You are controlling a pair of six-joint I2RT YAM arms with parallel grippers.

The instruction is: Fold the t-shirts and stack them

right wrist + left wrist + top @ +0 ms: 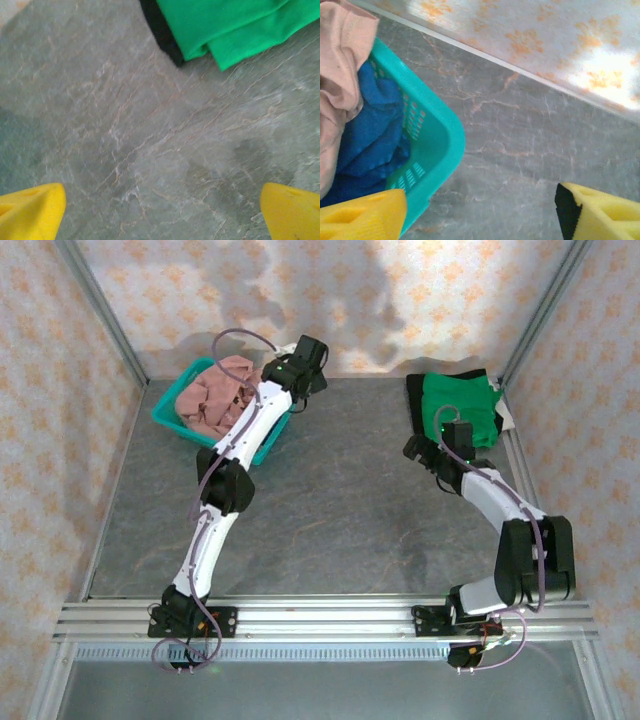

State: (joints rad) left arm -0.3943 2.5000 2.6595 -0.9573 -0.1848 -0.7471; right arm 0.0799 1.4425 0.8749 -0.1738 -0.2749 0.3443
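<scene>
A dusty-pink t-shirt [212,392] lies crumpled in the teal basket [168,420] at the back left, also seen as pink cloth [337,75] over a dark blue t-shirt [367,135]. My left gripper [318,375] hovers open beside the basket's right corner, with bare table between its yellow fingers [365,220]. A bright green t-shirt [460,405] lies folded at the back right on a dark garment [162,35]. My right gripper [425,448] stands open just in front of it, over bare table, yellow fingers [30,212] wide apart.
The grey marbled table [340,510] stretches between the basket and the green shirt. Patterned walls with metal frame posts [100,310] enclose the back and sides. A metal rail [320,620] runs along the near edge by the arm bases.
</scene>
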